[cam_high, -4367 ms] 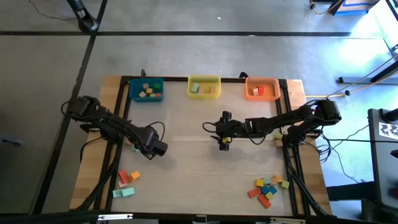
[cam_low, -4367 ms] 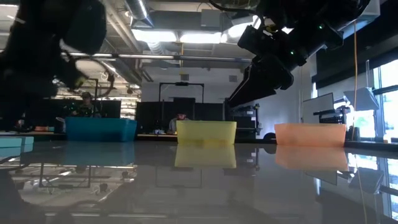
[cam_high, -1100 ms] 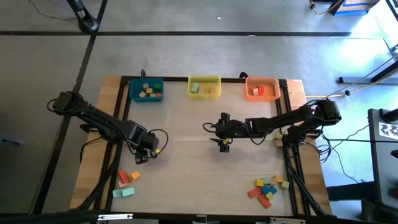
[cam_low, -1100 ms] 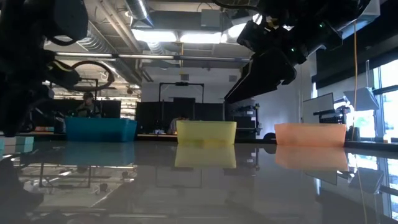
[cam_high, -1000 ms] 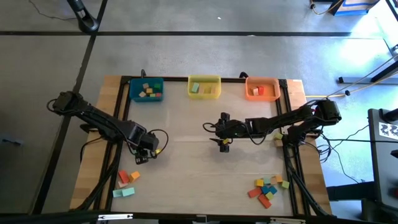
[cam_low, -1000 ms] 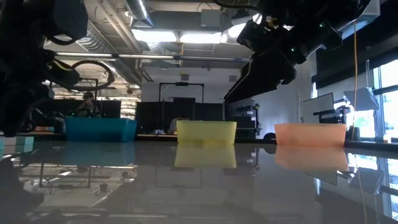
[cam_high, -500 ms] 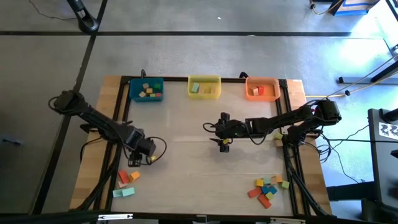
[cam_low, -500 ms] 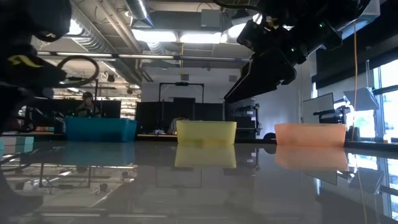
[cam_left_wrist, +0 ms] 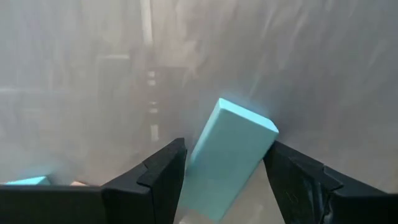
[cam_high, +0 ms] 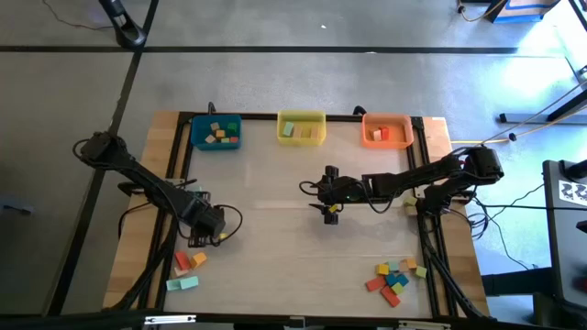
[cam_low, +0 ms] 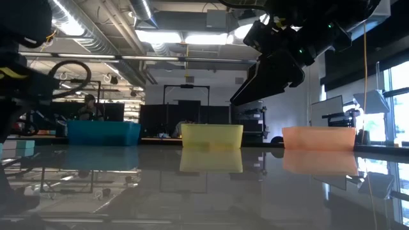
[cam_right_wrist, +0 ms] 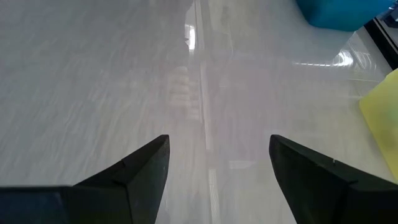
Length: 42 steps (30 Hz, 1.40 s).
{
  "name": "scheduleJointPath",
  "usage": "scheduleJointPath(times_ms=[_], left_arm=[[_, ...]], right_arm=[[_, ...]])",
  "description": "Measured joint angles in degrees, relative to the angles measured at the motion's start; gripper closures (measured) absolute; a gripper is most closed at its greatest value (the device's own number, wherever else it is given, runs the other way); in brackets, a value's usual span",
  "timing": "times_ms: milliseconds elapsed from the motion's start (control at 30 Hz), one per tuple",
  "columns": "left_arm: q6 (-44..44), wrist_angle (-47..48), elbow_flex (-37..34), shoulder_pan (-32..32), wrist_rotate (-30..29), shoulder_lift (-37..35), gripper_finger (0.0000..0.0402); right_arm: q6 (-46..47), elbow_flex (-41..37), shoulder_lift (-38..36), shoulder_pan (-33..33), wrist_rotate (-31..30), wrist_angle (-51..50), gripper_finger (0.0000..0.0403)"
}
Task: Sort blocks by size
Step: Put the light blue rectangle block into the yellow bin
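My left gripper (cam_high: 207, 229) is open over the table's left side, a little above and beside a near-left group of blocks: a red one, an orange one (cam_high: 187, 261) and a teal brick (cam_high: 182, 283). In the left wrist view the teal brick (cam_left_wrist: 231, 155) lies on the table, seen between my open fingers (cam_left_wrist: 225, 149); they stand clear of it. My right gripper (cam_high: 330, 213) is open and empty above the table's middle; it also shows in its own wrist view (cam_right_wrist: 217, 140). A pile of several mixed blocks (cam_high: 394, 277) lies near right.
Three bins stand along the far edge: blue (cam_high: 216, 134), yellow (cam_high: 301, 129) and orange (cam_high: 386, 131), each with blocks in it. A dark frame (cam_high: 424, 174) borders the table. Bare tabletop (cam_high: 284, 257) lies between the two block groups.
My left gripper has moved toward the table's near edge and a little to the left, toward the near-left blocks. It stays open. My right arm has kept still.
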<state>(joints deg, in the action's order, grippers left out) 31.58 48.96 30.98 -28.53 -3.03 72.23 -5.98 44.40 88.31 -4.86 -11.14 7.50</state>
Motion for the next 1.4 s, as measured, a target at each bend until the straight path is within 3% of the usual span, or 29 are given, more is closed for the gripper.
scheduleJointPath(times_ms=[133, 333, 633, 800, 1000, 1400], left_arm=[[3.0, -1.4, -1.5, 0.0, 0.2, -0.2, 0.021], [2.9, -2.6, -0.7, 0.1, 0.2, -0.1, 0.0287], [4.0, -13.6, 5.2, 5.2, -2.6, 0.1, 0.0287], [-3.5, -26.1, 8.7, 11.5, -4.8, 0.0, 0.0274], [-8.8, -36.1, 11.0, 21.1, -11.4, 0.0, 0.0281], [-18.9, -57.2, 11.1, 39.1, -13.9, 4.3, 0.0274]], right_arm=[[0.0, 0.0, 0.0, 0.0, 0.0, 0.0, 0.0127], [-0.5, 0.0, 0.0, 0.0, -0.7, -1.1, 0.0127], [-0.1, 0.0, -4.4, 0.0, -3.9, -11.8, 0.0127], [0.1, 0.1, -9.2, 0.0, -6.2, -15.7, 0.0127], [0.1, 0.1, -12.4, 0.0, -9.9, -17.6, 0.0127], [0.1, 0.1, -12.8, 0.0, -13.8, -17.9, 0.0127]])
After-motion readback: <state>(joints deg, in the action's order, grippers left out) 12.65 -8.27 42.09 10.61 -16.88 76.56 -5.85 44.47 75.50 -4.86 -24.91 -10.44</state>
